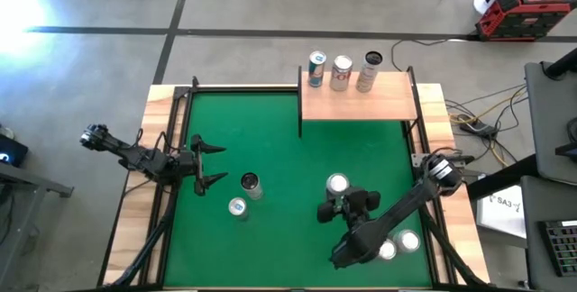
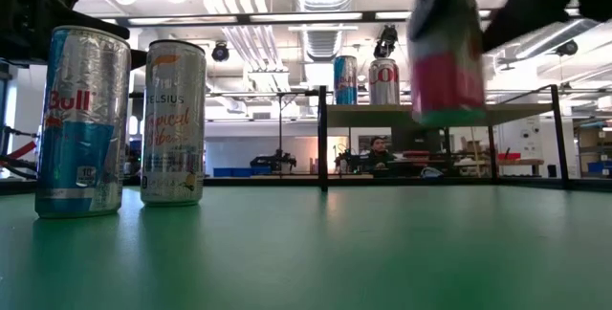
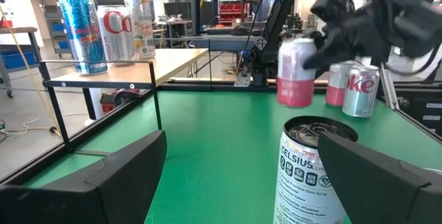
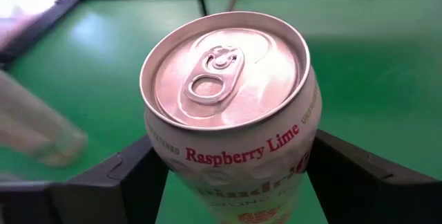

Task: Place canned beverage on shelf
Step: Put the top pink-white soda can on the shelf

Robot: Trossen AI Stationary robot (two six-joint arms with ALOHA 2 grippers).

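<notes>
Raspberry Lime can (image 4: 231, 113) pinched btwn right gripper (image 4: 235, 175) fingers, lifted off green table (image 1: 279, 148). Left gripper (image 1: 212, 164) spread wide, empty, by Celsius can (image 1: 250, 182). Shelf (image 1: 359, 101) has 3 cans.

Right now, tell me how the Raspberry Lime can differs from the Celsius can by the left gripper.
The Raspberry Lime can is clamped in the right gripper and lifted clear of the felt; the Celsius can stands free on the table. The first is pink and green, the second silver with orange lettering. Both are upright and unopened.
</notes>
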